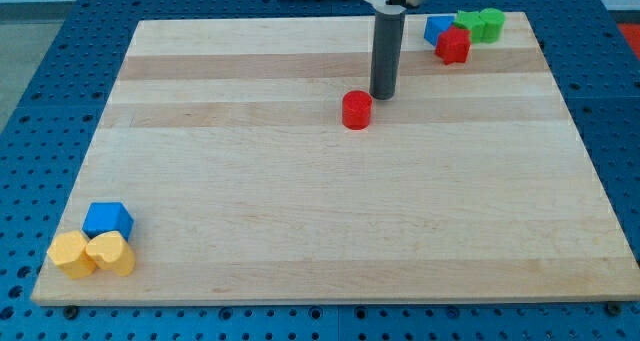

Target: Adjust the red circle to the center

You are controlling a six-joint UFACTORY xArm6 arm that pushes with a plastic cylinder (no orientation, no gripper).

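The red circle point(356, 110) is a small red cylinder standing on the wooden board point(330, 221), a little above the board's middle. My tip point(383, 96) rests on the board just to the upper right of the red circle, close to it with no gap showing between them. The dark rod rises from the tip to the view's top.
At the view's top right sit a blue block point(437, 29), a red block point(453, 46) and two green blocks point(467, 24) point(491, 24), bunched together. At the bottom left sit a blue cube point(107, 220), a yellow block point(71, 254) and a yellow heart point(112, 253).
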